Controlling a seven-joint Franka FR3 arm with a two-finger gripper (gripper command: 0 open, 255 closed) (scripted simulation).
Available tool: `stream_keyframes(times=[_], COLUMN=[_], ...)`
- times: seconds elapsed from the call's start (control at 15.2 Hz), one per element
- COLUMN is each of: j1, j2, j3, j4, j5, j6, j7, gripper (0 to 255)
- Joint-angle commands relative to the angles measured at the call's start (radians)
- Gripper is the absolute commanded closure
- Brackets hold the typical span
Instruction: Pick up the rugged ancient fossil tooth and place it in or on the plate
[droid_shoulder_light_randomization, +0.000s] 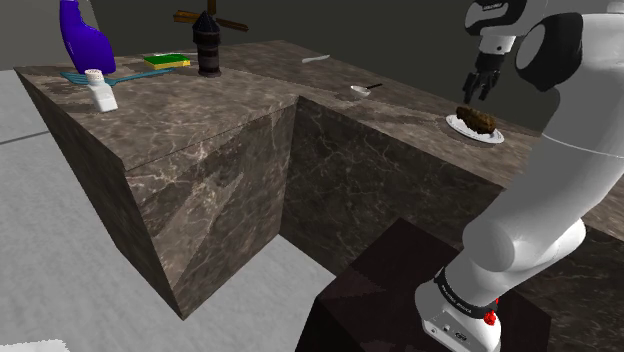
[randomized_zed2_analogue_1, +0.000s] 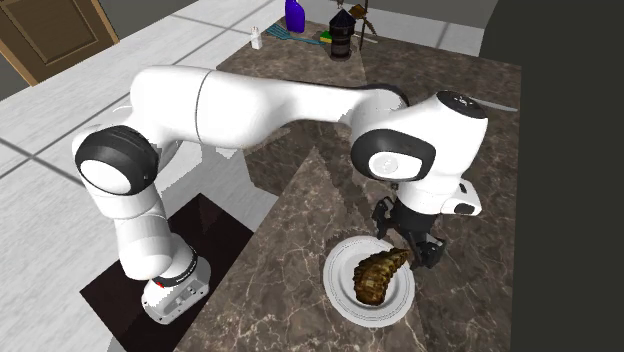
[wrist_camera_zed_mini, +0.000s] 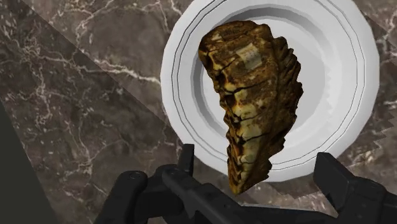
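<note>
Brown and ridged, the fossil tooth lies on the white plate, which rests on the dark marble counter. We see the black gripper spread wide, and the tooth's narrow end shows between its fingers, touched by neither. In the second exterior view the gripper sits at one o'clock from the tooth. In the shoulder view it hangs at twelve o'clock, above it.

— Any words, labels or numbers you can read?
— None. The black band around the foot of the white arm bears faint pale marks, too small to read.
</note>
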Motion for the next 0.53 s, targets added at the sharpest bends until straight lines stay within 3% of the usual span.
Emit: stream_keyframes(times=[0.0, 0.46], j1=[-0.007, -0.005], j2=[0.062, 0.049], j3=[-0.003, -0.005], j4=[0.05, -0.04], j5=[0.007, -0.001], j6=[-0.044, 0.034], j7=[0.038, 0.044], gripper=[0, 0])
